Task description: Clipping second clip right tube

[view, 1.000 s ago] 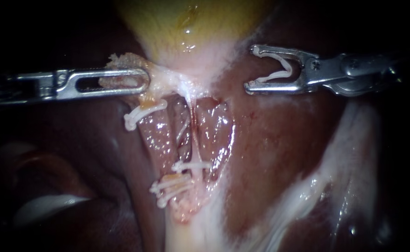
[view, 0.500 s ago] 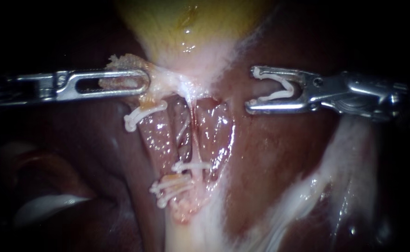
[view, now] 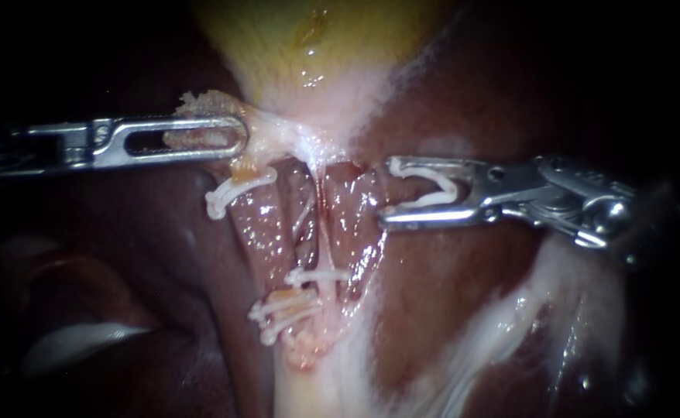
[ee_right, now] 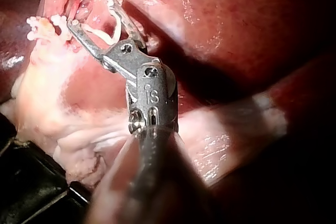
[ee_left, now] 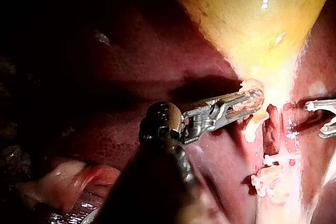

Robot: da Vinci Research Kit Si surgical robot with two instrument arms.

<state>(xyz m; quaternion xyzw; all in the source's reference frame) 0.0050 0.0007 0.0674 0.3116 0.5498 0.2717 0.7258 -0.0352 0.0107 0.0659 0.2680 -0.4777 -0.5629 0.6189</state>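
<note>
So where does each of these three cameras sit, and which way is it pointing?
Endoscope view: close to the tissue, facing the gallbladder and the clipped tubes beneath it; the left instrument enters from the left, the right instrument from the right.
Left wrist view: on the left instrument's arm, looking along its shaft to jaws shut on the gallbladder.
Right wrist view: on the right instrument's arm, looking along its shaft to jaws holding an open clip.
Shared: endoscope and left wrist views show both instruments.
</note>
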